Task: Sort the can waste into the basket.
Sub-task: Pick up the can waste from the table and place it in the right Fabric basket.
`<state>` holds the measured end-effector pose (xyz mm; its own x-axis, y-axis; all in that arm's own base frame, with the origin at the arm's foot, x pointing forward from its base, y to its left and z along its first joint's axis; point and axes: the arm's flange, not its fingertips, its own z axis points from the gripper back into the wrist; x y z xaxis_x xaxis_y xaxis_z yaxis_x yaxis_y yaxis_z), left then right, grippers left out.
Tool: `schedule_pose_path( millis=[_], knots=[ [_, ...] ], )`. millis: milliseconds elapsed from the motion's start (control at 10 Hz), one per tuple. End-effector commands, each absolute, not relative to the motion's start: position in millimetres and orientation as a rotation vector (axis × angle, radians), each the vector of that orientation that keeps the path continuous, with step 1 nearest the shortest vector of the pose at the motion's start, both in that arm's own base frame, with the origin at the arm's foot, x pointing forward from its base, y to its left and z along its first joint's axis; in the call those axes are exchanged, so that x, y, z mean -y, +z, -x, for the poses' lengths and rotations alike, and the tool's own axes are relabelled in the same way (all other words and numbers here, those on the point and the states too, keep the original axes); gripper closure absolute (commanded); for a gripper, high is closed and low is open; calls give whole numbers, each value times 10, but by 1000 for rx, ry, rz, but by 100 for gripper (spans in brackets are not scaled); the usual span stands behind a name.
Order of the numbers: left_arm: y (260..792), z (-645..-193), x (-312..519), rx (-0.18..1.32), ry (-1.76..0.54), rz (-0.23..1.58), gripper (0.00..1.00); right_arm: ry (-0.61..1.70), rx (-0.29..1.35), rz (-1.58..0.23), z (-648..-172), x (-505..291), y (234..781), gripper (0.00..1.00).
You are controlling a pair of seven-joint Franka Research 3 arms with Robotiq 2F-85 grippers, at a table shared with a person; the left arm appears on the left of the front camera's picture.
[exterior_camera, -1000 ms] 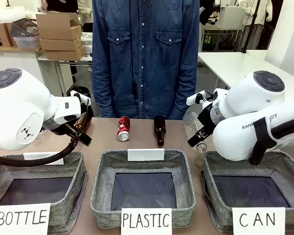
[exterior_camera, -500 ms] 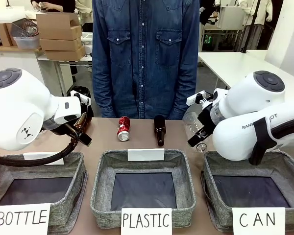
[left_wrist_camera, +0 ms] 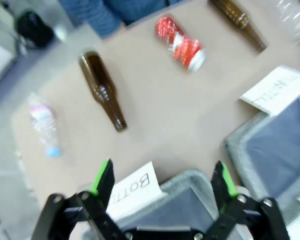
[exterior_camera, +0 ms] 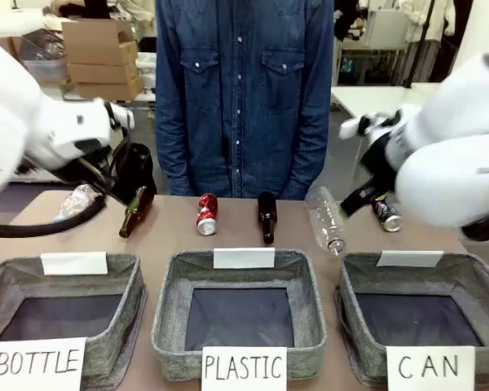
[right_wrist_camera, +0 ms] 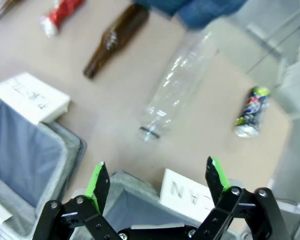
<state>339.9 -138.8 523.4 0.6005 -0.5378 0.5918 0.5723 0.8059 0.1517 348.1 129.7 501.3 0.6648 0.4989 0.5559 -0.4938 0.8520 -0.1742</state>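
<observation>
1. The black can (exterior_camera: pixel 385 213) lies on its side at the far right of the table, just behind the CAN basket (exterior_camera: pixel 348 314). The crushed red can (exterior_camera: pixel 206 213) lies near the middle, behind the PLASTIC basket (exterior_camera: pixel 165 309) and in front of the person.
2. Neither can is in the CAN basket, so I judge the sorting not yet begun.
3. The right gripper (right_wrist_camera: pixel 156 170) hangs above that basket's far rim, jaws spread wide with nothing between them. The left gripper (left_wrist_camera: pixel 164 171) is likewise wide open and empty, over the BOTTLE basket (exterior_camera: pixel 133 297).
4. The black can looks the sensible first pick for the right arm, with the pads closing across its round body rather than its ends.
5. The clear plastic bottle (right_wrist_camera: pixel 177 82) lies near that can, so coming down from above should avoid rolling it.
6. The red can sits near a brown bottle (exterior_camera: pixel 266 216). Being crushed, it may slip in the pads.
</observation>
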Motion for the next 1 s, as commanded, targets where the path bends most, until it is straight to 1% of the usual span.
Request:
schedule_pose_path(
  millis=[0,100,200,300,400,500,600,700,800,900],
  knots=[
    [5189,-2344,978,833,-750,75,0,531,807,71,-2802,-1173,5273,0],
    [5234,-3399,1388,667,-644,56,0,561,630,9,-3481,-1297,5013,0],
    [5234,-3399,1388,667,-644,56,0,561,630,9,-3481,-1297,5013,0],
    [5807,-2937,1264,776,-691,55,0,546,742,29,-3118,-1187,5546,0],
    [5724,-3007,1266,611,-800,192,0,562,676,-97,-3118,-1112,5505,0],
    [5738,-3076,1056,451,-830,425,0,562,613,-374,-3095,-886,5526,0],
    [5731,-3135,787,362,-802,711,0,498,460,-663,-3083,-591,5536,0],
    [5675,-3234,544,313,-664,908,0,359,370,-862,-3069,-285,5491,0],
    [5584,-3330,286,309,-501,1094,0,205,333,-986,-3055,4,5418,0],
    [5540,-3372,79,376,-392,1260,0,90,335,-1097,-3037,279,5326,0]
  ],
)
